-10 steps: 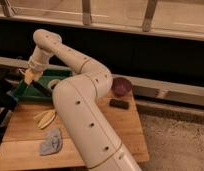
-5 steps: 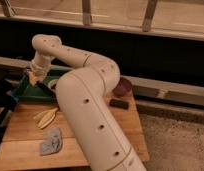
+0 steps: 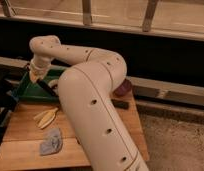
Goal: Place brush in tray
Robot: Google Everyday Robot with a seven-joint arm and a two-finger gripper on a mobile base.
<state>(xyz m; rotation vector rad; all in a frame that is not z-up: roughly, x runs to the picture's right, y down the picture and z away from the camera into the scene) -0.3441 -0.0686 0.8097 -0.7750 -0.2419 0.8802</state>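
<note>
Grey cloth [image 3: 51,142]: crumpled, near the front left corner of the wooden tabletop [image 3: 25,127]; not part of the job.

Pale yellow piece [image 3: 46,117]: flat, leaf-like, lying just behind the cloth toward the left edge; what it is cannot be told.

Arm [image 3: 95,100]: the big white link covers the middle of the tabletop and hides much of the tray's right side.

Black block [image 3: 121,104]: most of it shows past the arm, by the right edge.

Purple bowl [image 3: 124,88]: at the back right corner, partly behind the arm.

Tray [image 3: 26,92]: green, shallow, sloped rim, at the back left corner; its left part is bare.

Brush [image 3: 45,87]: a slim black stick slanting down and rightward from the gripper, its lower end inside the tray; whether that end touches the floor cannot be told.

Gripper [image 3: 35,76]: above the tray's back left part, fingers brought together on the brush's upper end.

Handling, as a judgement: the brush looks light and stiff, so it should not sag, but a thin smooth shaft may swivel in a pinch taken near one end. A hold nearer the middle would steady it.

Release, as a judgement: being long, it should be laid along the tray's length so neither end rides up on the rim.
</note>
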